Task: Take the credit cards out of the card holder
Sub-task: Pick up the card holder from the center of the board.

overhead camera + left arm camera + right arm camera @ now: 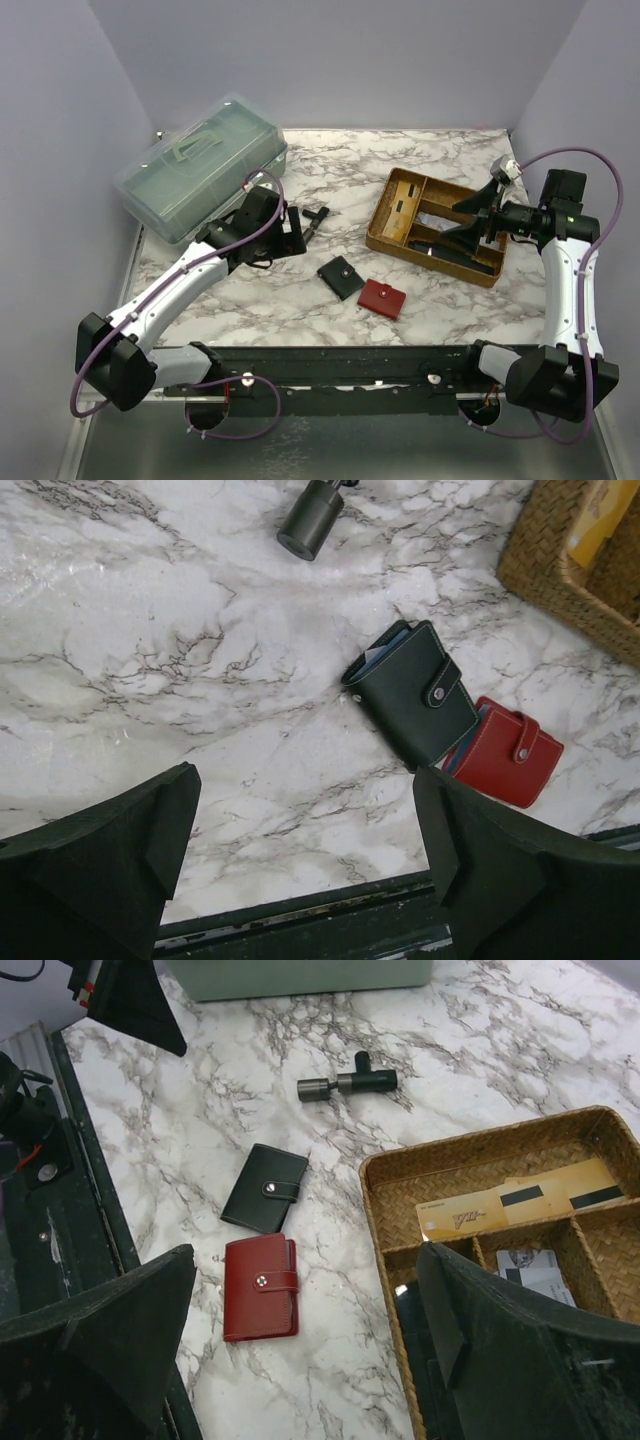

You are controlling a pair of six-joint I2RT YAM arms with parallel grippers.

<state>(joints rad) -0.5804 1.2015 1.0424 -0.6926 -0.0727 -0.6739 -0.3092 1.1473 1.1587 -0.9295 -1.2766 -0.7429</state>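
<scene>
Two card holders lie shut, snap straps fastened, on the marble table: a black one (pixel 341 277) (pixel 415 692) (pixel 265 1188) and a red one (pixel 383 298) (pixel 505 752) (pixel 258 1288) just beside it. The credit cards show only as thin light blue edges (pixel 382 654) at the black holder's side. My left gripper (pixel 292 230) (pixel 305 850) hangs open above bare marble, to the left of the holders, touching nothing. Over the woven tray's near edge my right gripper (pixel 468 226) (pixel 305 1330) is open too, the red holder showing below between its fingers.
The woven tray (pixel 425 260) (pixel 470 1145) (pixel 540 565) at the right holds gold cards (pixel 470 1215) and other flat items. A green toolbox (pixel 200 165) stands at the back left. A small dark cylindrical tool (pixel 318 218) (pixel 312 518) (pixel 345 1084) lies behind the holders.
</scene>
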